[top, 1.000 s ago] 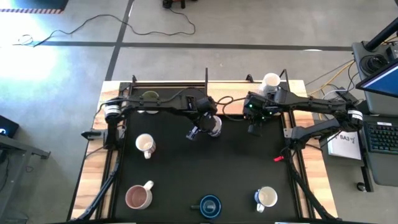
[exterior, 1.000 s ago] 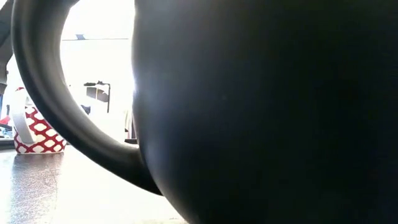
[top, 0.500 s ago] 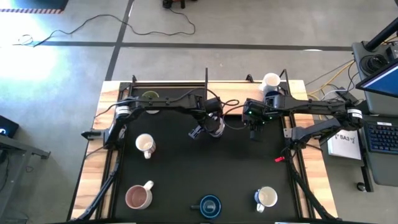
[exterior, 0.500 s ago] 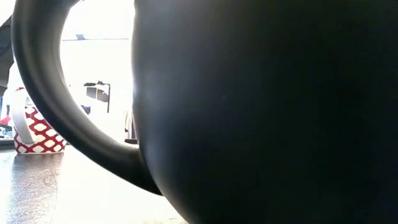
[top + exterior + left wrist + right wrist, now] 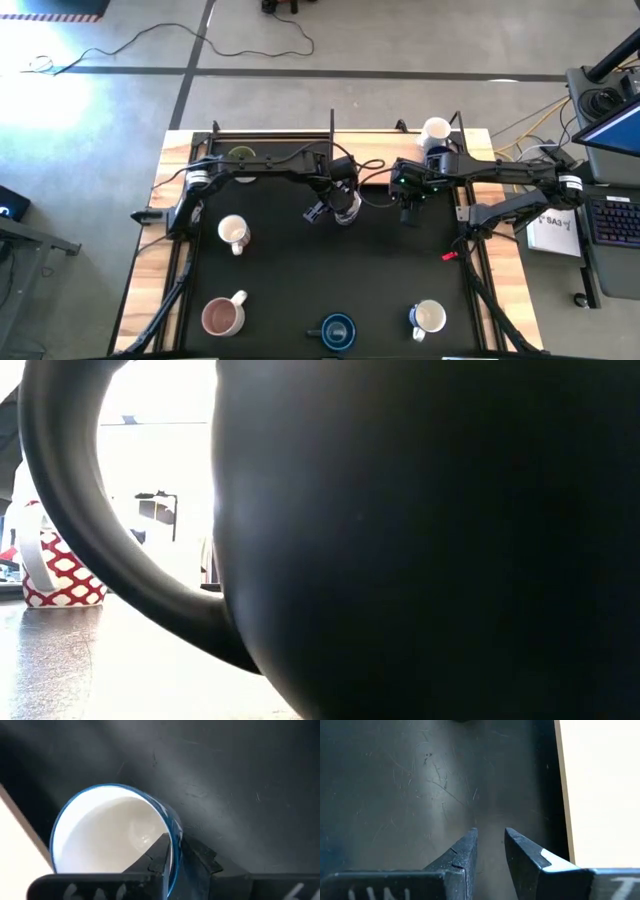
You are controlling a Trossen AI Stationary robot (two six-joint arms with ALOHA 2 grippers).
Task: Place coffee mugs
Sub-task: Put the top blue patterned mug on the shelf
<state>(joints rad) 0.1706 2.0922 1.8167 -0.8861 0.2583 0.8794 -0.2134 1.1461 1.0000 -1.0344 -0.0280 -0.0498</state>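
Jaws pinching its rim, the left gripper (image 5: 344, 205) holds a blue mug (image 5: 112, 837) at the high view's upper centre. The right gripper (image 5: 490, 852), jaws slightly parted and empty, hovers upper right. Placement seems underway; releasing comes next.

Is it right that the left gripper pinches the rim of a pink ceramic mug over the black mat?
Not quite: the left gripper pinches the rim of a blue ceramic mug with a white inside, not pink, over the black mat. The left wrist view shows it.
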